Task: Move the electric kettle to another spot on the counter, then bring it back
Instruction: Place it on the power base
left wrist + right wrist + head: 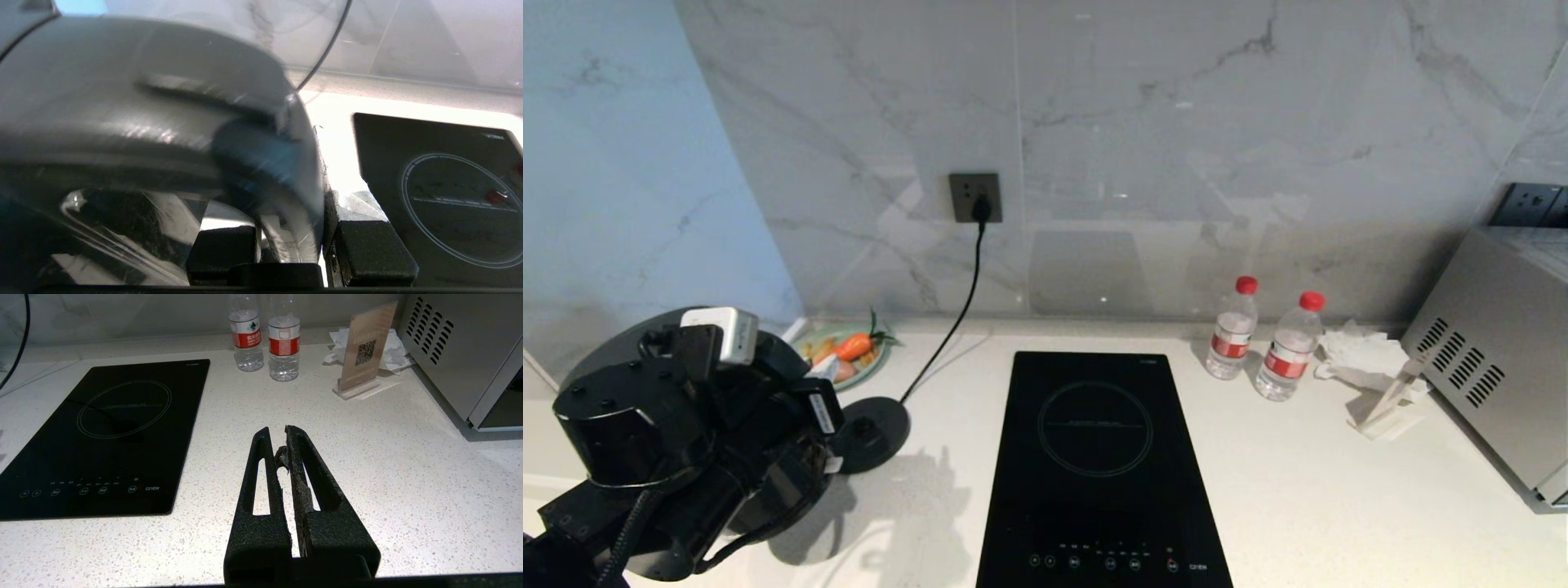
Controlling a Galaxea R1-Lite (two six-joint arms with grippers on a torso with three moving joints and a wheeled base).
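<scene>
Clamped between the black fingers [220, 249] of the left gripper [286, 253] is the thick loop handle of the glossy black electric kettle [122, 122]. The jaws are drawn narrow around it, and the curved dark-grey handle fills much of the left wrist view. In the head view the kettle sits low at the left under the arm, apparently off its flat round black base disc [872, 433], which lies bare on the white speckled stone bench [1339, 506] with its black cord [952, 327] running up to the wall socket.

The risks, as I judge them: the grip is on the handle alone, so the body could swing or slip. A careless path could snag the cord or knock the black glass hob panel [1098, 465].

The right gripper [286, 457] hovers closed and empty over the bench.
</scene>
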